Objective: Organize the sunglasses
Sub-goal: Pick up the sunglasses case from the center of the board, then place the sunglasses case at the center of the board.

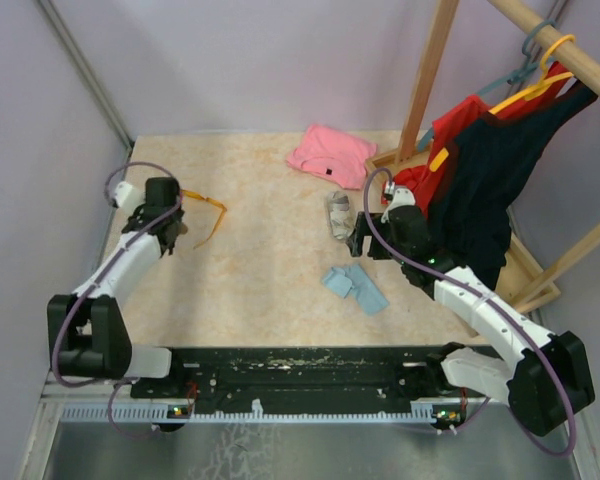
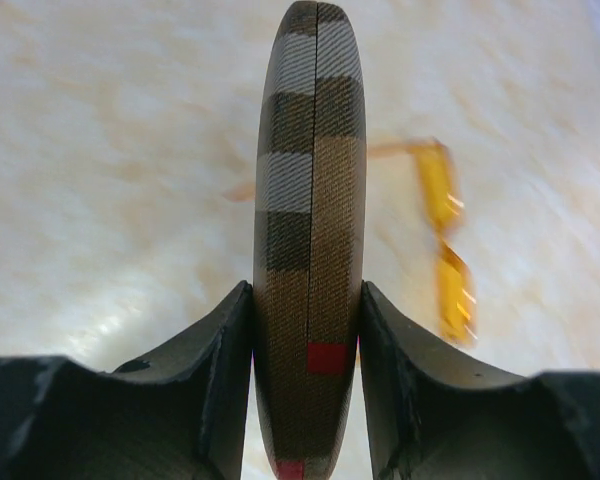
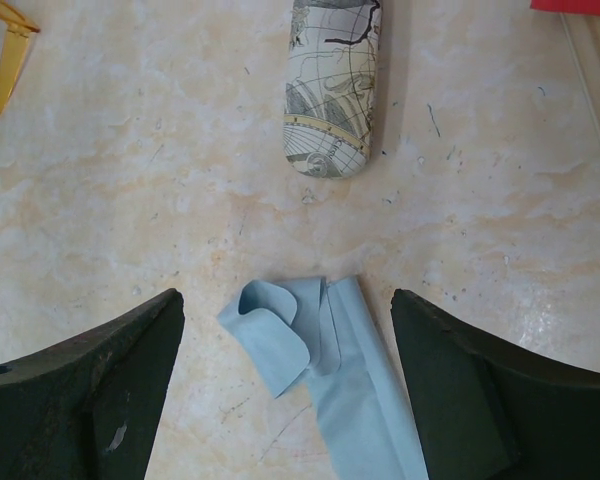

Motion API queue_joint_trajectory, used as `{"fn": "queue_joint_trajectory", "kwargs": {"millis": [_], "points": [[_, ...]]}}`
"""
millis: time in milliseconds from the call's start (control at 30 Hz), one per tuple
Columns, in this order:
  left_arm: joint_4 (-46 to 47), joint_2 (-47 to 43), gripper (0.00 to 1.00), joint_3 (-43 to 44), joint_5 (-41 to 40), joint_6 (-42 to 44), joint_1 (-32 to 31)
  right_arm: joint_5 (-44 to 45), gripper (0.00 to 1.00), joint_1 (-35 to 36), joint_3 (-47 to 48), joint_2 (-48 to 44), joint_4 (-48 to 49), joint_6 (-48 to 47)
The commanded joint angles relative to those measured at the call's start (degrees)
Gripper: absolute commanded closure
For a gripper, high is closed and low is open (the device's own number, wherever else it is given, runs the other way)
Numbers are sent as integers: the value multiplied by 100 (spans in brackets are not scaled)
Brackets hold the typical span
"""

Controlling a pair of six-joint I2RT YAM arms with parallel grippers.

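We think this is a robot laboratory cell, not a home. The left arm (image 1: 120, 268) and the right arm (image 1: 480, 305), with loose purple cables (image 1: 72, 320), are bolted on a black rail (image 1: 310, 365) at 6 o'clock of a table (image 1: 260, 300) with a marble-look top. Plain lilac walls (image 1: 260, 60) close the table, with a metal post (image 1: 85, 65) at 10 o'clock. At 1 to 2 o'clock stands a bare wooden rack (image 1: 428, 70) whose hangers (image 1: 545, 52) carry a red garment (image 1: 460, 118) and a dark garment (image 1: 490, 190). A folded pink garment (image 1: 330, 152) lies at 12 o'clock.
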Motion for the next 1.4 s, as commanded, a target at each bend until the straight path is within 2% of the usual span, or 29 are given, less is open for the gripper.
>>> {"fn": "queue_joint_trajectory", "kwargs": {"millis": [0,67,133,233,333,400,467,633,867,1033,1367], "points": [[286,-461,65,-97,109,513,-1250,261,16,16,349,-232,148,-120],[765,-621,69,-220,553,1033,-1772,304,16,16,315,-270,150,-109],[1462,-751,73,-481,1382,1766,-2157,328,16,16,267,-299,155,-99],[2316,-812,74,-891,2554,2579,-2630,331,16,16,187,-309,192,-98],[2873,-775,72,-1269,3256,2905,-3029,285,16,16,162,-303,210,-101],[2884,-634,71,-1317,3438,3009,-3303,284,16,16,145,-332,210,-94],[2809,-444,71,-1276,3365,3202,-3579,279,16,16,127,-339,225,-77],[1985,167,71,-807,2342,3596,-4190,195,16,16,118,-306,184,-64],[1076,721,71,-454,1072,3573,-4646,201,16,16,35,-302,145,-16],[974,941,65,-531,934,3326,-4871,202,16,16,27,-279,143,-21],[1019,876,37,-777,1213,2663,-5025,199,15,16,-67,-344,87,-28]]}}
